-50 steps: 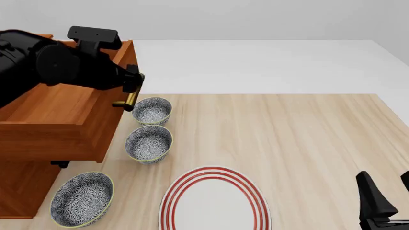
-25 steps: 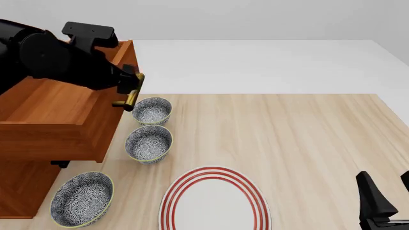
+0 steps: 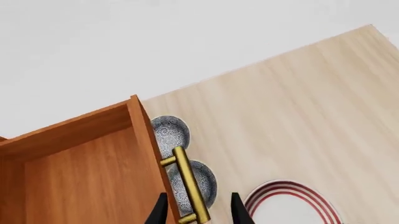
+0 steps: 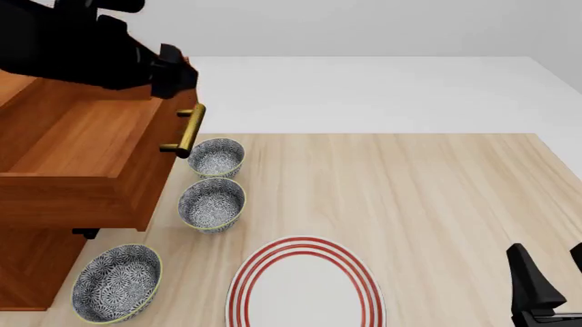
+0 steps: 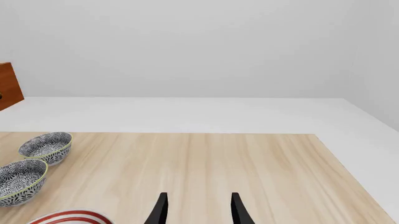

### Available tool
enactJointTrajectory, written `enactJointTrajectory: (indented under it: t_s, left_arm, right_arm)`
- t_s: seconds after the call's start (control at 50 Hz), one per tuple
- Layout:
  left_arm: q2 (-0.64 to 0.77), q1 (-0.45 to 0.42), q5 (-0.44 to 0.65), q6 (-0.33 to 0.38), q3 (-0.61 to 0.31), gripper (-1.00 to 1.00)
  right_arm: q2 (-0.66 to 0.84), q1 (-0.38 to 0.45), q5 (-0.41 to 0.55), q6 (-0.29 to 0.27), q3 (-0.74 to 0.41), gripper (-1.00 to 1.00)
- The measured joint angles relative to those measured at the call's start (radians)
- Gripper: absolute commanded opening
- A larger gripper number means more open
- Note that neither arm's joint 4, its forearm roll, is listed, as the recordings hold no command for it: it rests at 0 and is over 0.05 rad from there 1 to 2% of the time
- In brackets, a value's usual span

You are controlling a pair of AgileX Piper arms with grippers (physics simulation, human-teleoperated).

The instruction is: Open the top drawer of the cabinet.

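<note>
Reddish-brown wood filled the left of the front view, where the top drawer stood pulled well out of the cabinet, its plain box interior open to the camera. By that showing the task looked done, or all but done; whether the drawer had reached the end of its travel could not be told.

The left gripper was raised above the drawer's front edge, its fingers parted with nothing between them. In the left wrist view the brass handle lay below and between the two fingertips, apart from them, so the hold on it appeared released. The right gripper hung low at the near right corner of the table, jaws apart and empty, well away from the cabinet.

Three patterned bowls stood beside the cabinet: the far bowl just under the handle, the middle bowl next to the drawer's front corner, and the near bowl below the drawer's overhang. A red-ringed plate lay near the table's front edge. None of these seemed to block the drawer, though the two farther bowls sat close under its front, a likely thing to clip if the left arm came down carelessly
</note>
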Motion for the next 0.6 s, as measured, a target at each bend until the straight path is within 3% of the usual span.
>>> enactJointTrajectory:
  t_s: [0.2, 0.6]
  left_arm:
    - [-0.028, -0.019, 0.017, 0.024, -0.035, 1.0]
    - [-0.099, -0.064, 0.027, 0.048, -0.012, 1.0]
  right_arm:
    - [0.0, 0.0, 0.0, 0.0, 0.0, 1.0]
    - [0.0, 0.0, 0.0, 0.0, 0.0, 1.0]
